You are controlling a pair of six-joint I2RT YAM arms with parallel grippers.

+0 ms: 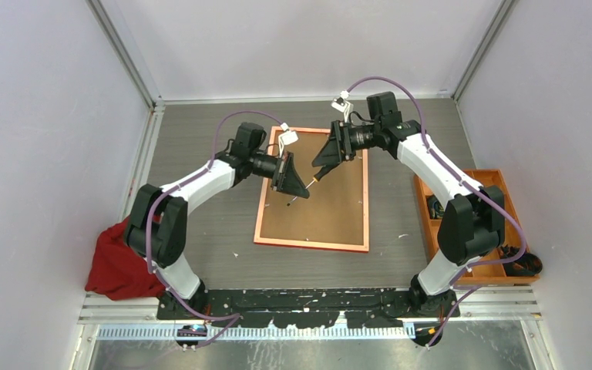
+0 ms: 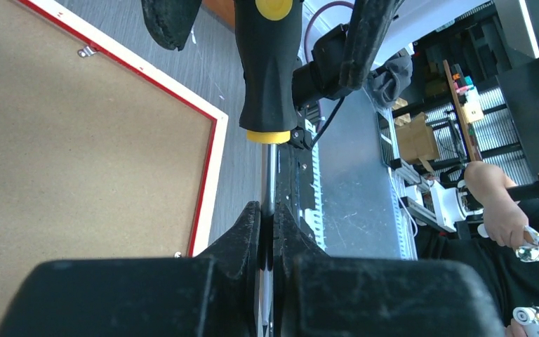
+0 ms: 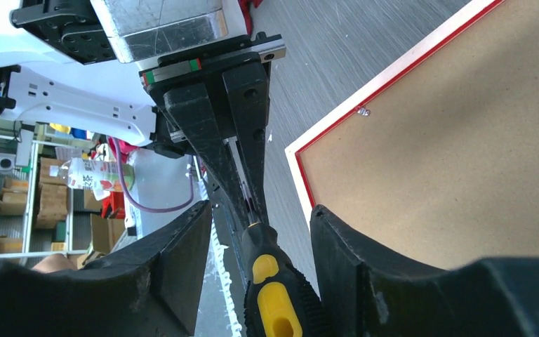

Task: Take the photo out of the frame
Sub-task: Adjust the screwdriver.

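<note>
The red frame [image 1: 312,244] lies face down in mid-table, its brown backing board [image 1: 320,200] up. The photo is hidden under the board. My left gripper [image 1: 297,189] is shut on the metal shaft of a black-and-yellow screwdriver [image 1: 308,187] held above the board. In the left wrist view the gripper [image 2: 267,225] clamps the shaft below the handle [image 2: 270,70]. My right gripper [image 1: 322,166] is open, its jaws on either side of the handle [image 3: 274,295] without closing on it. The frame's rim also shows in the left wrist view [image 2: 207,175] and the right wrist view [image 3: 365,95].
An orange compartment tray [image 1: 432,223] stands at the right by the right arm. A red cloth [image 1: 116,262] lies at the near left. Small metal tabs [image 2: 88,50] [image 3: 362,111] sit on the frame's inner edge.
</note>
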